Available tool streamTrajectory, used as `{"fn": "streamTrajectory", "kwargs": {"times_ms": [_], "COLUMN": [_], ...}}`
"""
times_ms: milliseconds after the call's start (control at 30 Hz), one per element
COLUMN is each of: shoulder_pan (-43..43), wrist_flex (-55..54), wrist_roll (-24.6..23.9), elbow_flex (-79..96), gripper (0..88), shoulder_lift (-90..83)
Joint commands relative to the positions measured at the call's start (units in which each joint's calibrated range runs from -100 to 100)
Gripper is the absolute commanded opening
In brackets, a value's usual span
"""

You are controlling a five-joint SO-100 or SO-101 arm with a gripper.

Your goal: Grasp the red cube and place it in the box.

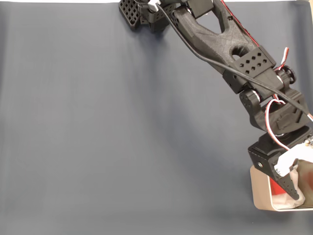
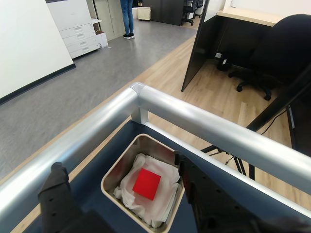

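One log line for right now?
red cube: on paper in box | pincer: open, above box, empty | release done

We see even, soft light in both views; glare streaks the metal rail, and the table shows faint shadows.

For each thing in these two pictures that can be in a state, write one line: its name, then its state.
red cube: released, lying on the white paper inside the box.
box: open-topped, lined with crumpled white paper, holding the cube.
gripper: open, empty, hanging above the box.
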Motion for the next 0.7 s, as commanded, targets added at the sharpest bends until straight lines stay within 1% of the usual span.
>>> {"fn": "streamTrajectory", "kwargs": {"times_ms": [0, 667], "shoulder_pan": [-0.60, -0.60], "wrist_flex": [0.27, -0.06], "wrist_roll": [-0.20, -0.88], "elbow_flex": [-2.69, -2.42], "gripper": [49.3, 49.2], "shoulder_lift": [-0.80, -1.24]}}
